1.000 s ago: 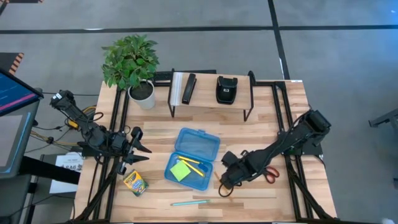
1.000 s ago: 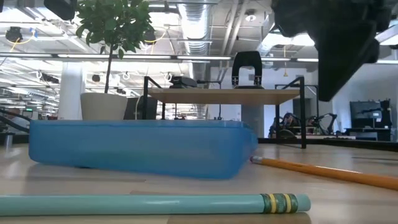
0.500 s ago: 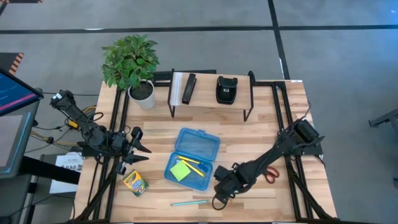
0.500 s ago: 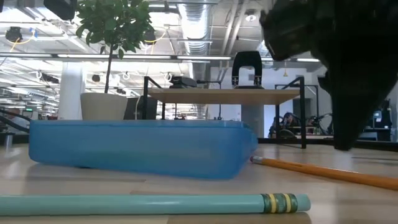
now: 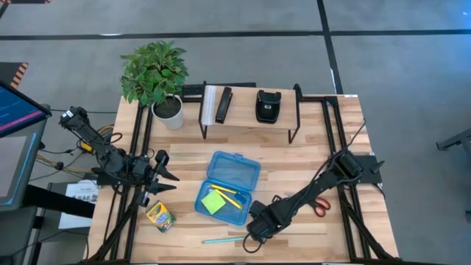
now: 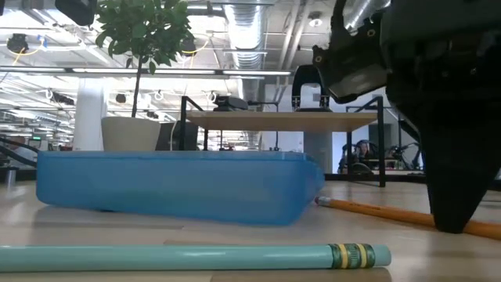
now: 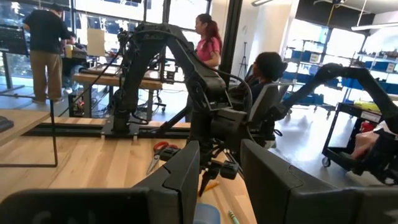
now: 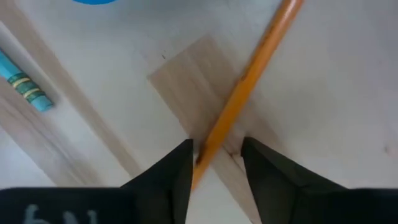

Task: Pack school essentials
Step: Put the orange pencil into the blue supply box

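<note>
Lowering onto the orange pencil [image 8: 249, 81] near the desk's front edge, our right gripper [image 8: 214, 163] has dropped since a second ago. Jaws part-open, straddling it, nothing held. Left gripper [image 5: 163, 177] waits open, empty.

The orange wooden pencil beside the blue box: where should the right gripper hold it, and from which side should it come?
Grip the orange wooden pencil on its bare shaft, coming straight down from above. It lies flat on the wooden table, so only its underside is blocked. The right gripper is open and already straddles the shaft, one finger each side.
</note>
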You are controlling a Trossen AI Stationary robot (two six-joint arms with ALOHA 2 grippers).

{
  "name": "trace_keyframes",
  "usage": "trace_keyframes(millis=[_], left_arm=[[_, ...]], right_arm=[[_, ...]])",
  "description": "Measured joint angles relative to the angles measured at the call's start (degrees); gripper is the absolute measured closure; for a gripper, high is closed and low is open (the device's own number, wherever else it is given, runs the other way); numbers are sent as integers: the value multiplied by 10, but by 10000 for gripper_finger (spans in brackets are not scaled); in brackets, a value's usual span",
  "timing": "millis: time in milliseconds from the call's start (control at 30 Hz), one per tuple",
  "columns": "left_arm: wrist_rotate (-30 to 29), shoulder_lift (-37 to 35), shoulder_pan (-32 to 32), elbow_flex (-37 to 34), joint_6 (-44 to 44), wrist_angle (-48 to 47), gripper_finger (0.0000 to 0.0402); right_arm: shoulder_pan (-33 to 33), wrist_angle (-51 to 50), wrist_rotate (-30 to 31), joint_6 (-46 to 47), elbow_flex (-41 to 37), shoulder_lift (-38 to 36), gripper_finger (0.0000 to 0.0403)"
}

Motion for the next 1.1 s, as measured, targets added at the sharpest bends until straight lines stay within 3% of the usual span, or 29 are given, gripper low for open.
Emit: trace_keyframes(millis=[700, 1100], left_arm=[[0, 0, 0, 0, -1, 0, 294], [0, 0, 0, 0, -1, 0, 294]], right_arm=[[-24, -35, -14, -16, -2, -10, 392], [-26, -198, 11, 33, -9, -50, 399]])
